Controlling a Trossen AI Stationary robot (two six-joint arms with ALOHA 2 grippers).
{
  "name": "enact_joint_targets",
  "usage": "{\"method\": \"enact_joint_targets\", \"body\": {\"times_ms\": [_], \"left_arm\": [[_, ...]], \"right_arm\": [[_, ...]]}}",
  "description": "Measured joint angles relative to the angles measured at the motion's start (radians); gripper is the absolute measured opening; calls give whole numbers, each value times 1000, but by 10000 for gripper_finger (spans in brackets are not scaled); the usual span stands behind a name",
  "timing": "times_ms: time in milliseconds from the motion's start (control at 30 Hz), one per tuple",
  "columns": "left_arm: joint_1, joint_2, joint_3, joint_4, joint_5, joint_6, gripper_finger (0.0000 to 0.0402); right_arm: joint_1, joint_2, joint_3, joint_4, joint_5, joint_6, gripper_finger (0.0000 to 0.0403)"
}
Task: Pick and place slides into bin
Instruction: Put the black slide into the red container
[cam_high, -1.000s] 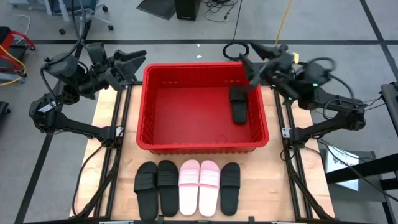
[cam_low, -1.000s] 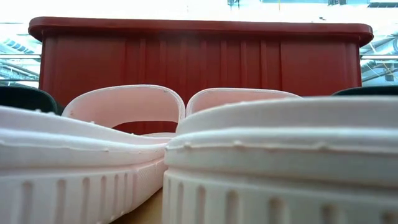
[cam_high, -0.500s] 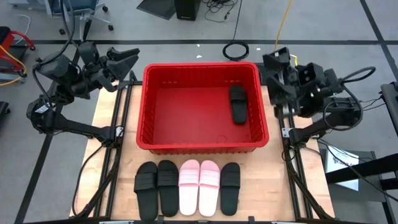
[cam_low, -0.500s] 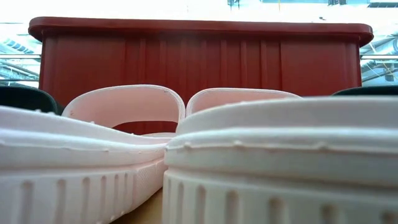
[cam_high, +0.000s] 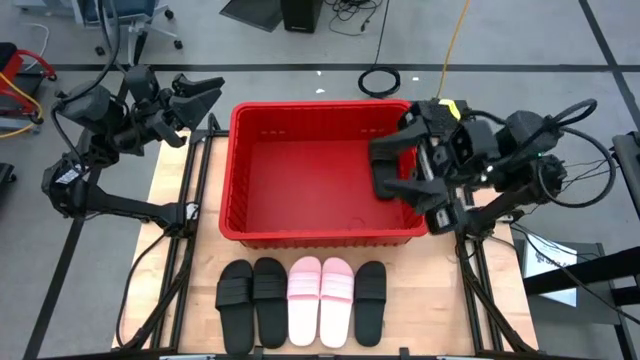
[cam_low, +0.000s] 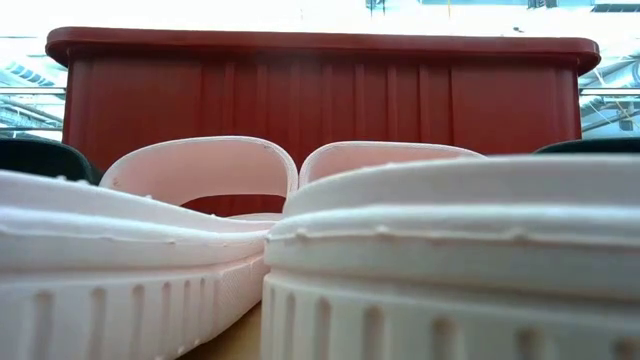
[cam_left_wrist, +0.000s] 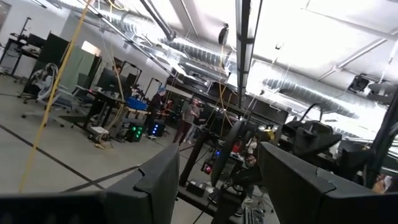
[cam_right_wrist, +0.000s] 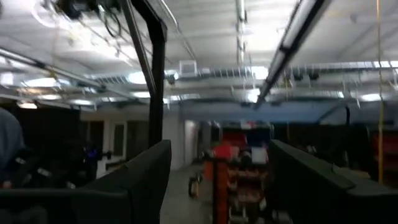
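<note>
A: Where is the right hand (cam_high: 388, 168)?

B: Above the right side of the bin (cam_high: 240, 170), its two fingers spread wide apart and grasping nothing.

A: Is a slide under it?

B: A black slide in the bin (cam_high: 381, 186) lies on the red floor by the right wall, partly hidden beneath those fingers.

A: The other slides?

B: Five lie in a row on the desk (cam_high: 190, 300) in front of the bin: two black slides (cam_high: 252, 302) on the left, two pink slides (cam_high: 321, 300) in the middle, one black slide on the right (cam_high: 370, 302). From the low camera the pink pair fills the foreground, the bin's ribbed wall behind.

A: And the left hand (cam_high: 200, 92)?

B: Raised off the bin's far-left corner, fingers parted, empty.
</note>
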Motion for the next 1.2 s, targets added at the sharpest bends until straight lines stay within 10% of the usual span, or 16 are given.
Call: {"method": "enact_joint_targets", "body": {"times_ms": [400, 1200], "left_arm": [[68, -27, 0, -22, 71, -21, 214], [259, -32, 0, -58, 216, -63, 214]], "right_arm": [[182, 63, 115, -244, 327, 66, 258], [414, 292, 113, -203, 762, 202, 258]]}}
